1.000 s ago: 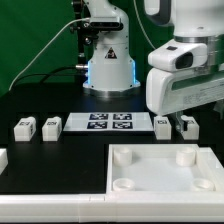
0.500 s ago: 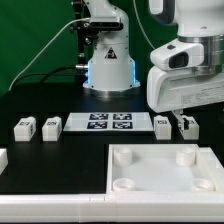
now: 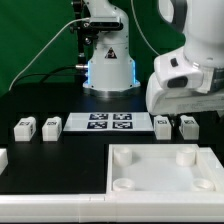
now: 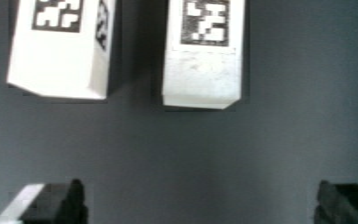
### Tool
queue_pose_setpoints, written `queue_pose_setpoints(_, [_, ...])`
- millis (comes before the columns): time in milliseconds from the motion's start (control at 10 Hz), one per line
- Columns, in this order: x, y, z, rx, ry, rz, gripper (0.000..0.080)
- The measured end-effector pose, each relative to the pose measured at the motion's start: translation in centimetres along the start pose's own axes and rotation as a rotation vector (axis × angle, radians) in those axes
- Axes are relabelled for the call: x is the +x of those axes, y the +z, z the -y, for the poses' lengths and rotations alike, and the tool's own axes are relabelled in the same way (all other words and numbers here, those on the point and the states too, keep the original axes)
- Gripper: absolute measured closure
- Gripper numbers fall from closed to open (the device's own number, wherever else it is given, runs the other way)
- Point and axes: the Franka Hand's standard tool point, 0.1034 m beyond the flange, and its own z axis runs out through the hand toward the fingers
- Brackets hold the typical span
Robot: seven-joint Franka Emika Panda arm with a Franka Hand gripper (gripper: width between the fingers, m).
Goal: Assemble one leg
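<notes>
Hand: hand spread wide, gripping nothing (only the fingertips show).
Markings: black-and-white square tag on the leg, face up.
Leg to hand: ahead of the gap between the fingers, touching neither.
Leg axis: flat on the counter, long axis crosswise to the line joining the fingers, tagged end farther.
Neighbour: second leg just beside, slightly skewed.
Place: both just beside the marker board, on the exterior view's right.

Leg: white plastic, matt, faintly speckled. Worktop: black, matt, even. Large socketed board: white plastic, smooth, low sheen.
</notes>
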Motion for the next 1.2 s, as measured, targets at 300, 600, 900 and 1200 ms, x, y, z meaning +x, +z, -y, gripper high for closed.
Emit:
queue_pose_setpoints(300, [-0.2,-0.2,0.4,-0.014,-0.007,0.265,0.0151])
queue_pose_setpoints(600, [0.4,0.0,0.5,-0.010,-0.007,0.276,0.0151])
queue_pose_setpoints(900, [-0.7,2.1,1.3,-0.034,0.007,0.302,0.0151])
queue_pose_setpoints(1200, [-1.4,3.3,1.5,-0.048,0.015,0.329,0.0151])
